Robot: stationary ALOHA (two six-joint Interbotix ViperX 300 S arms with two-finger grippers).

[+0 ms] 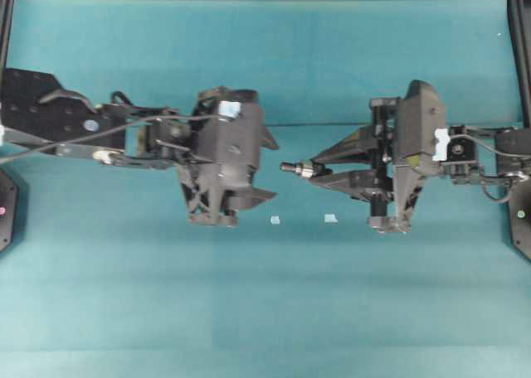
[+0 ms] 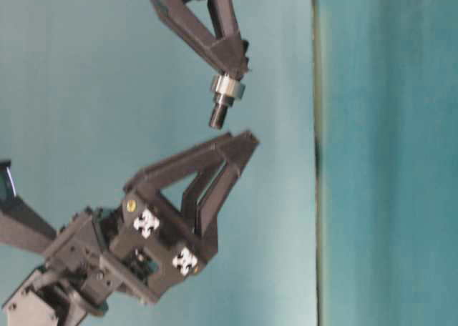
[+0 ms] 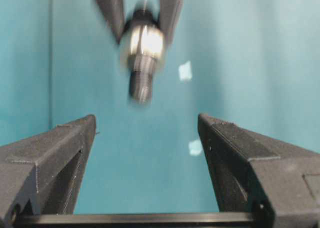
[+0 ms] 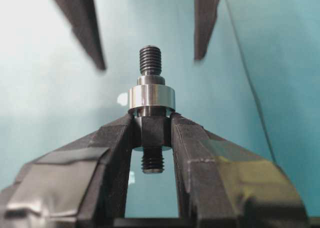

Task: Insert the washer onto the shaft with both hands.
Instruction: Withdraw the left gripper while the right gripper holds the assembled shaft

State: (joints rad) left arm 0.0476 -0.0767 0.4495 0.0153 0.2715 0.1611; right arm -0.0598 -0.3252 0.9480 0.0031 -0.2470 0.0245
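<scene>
I see a teal desk (image 1: 265,312) filling every view, with a faint seam running across the middle of the overhead frame and dark posts at the upper corners. Two tiny pale scraps (image 1: 275,220) lie on it just below centre, between the two arms.

My left claw (image 1: 267,167) sits left of centre in the overhead view, its arm coming in from the left edge; its fingers (image 3: 60,153) stand wide apart and hold nothing, as the left wrist view shows from the lower corners of its frame. My right claw (image 1: 315,170) reaches in from the right edge, fingers converging to a point just right of centre, and it is clamped on the shaft (image 4: 151,113).

In the right wrist view the shaft stands upright at centre frame, dark grey, with a threaded end above and another below the fingertips. The washer (image 4: 151,98), a bright silvery ring, is seated around the shaft directly above the gripping fingertips. In the overhead view the shaft's free end points left toward the open left claw, with a clear gap between them. The left wrist view shows shaft and ring blurred at top centre.
</scene>
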